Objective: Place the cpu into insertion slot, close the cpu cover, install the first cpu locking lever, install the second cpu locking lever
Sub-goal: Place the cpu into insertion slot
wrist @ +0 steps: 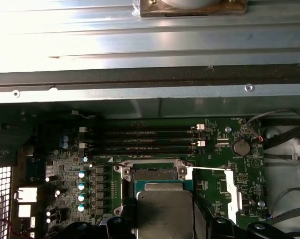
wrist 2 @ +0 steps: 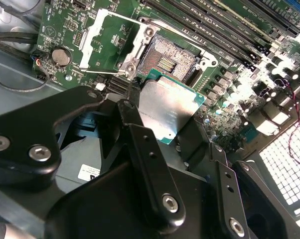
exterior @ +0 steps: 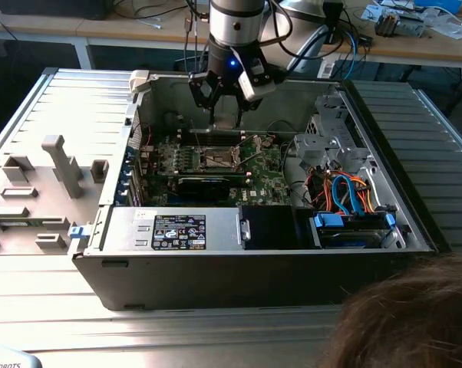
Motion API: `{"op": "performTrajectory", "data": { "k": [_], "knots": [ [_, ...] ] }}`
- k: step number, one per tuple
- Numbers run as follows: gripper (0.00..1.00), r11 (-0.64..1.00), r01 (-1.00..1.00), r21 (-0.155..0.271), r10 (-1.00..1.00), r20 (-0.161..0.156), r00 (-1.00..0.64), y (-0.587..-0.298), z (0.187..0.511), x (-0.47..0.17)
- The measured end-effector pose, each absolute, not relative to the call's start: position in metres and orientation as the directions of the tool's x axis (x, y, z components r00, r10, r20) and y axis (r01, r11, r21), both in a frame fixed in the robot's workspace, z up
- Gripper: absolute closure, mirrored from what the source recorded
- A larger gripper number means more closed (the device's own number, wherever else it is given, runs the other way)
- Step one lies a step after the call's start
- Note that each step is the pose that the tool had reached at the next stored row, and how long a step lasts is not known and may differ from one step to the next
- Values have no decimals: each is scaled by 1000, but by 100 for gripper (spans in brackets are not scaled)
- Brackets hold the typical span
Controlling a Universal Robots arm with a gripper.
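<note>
**Sam:** Where is the claw (exterior: 216, 98)?

**Mia:** In the upper middle of the exterior view. It hangs over the open computer case (exterior: 216, 280), which sits on the grey worktop (exterior: 31, 307).

**Sam:** Is it holding something?

**Mia:** Yes. In the second wrist view its black fingers (wrist 2: 129, 113) squeeze the chip (wrist 2: 166, 107) from two sides.

**Sam:** Where is the chip?

**Mia:** Up in the air, a bit tilted, over the green board (wrist 2: 65, 25). It is right beside the socket (wrist 2: 167, 57), not in it.

**Sam:** And the cover (wrist 2: 91, 37)?

**Mia:** It is flipped open next to the socket, so the socket's dark middle shows.

**Sam:** What about the first wrist view?

**Mia:** There the chip hides part of the socket.
</note>
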State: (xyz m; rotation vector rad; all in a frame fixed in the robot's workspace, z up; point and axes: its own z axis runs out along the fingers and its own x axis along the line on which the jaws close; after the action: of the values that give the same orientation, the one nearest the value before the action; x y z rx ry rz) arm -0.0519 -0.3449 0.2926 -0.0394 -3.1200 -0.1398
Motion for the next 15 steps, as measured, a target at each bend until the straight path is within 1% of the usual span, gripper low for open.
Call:
{"op": "performTrajectory", "data": {
  "k": [15],
  "knots": [
    [45, 996, 26, 89, 24, 19, -1000, -345, 288, -52]
  ]
}}
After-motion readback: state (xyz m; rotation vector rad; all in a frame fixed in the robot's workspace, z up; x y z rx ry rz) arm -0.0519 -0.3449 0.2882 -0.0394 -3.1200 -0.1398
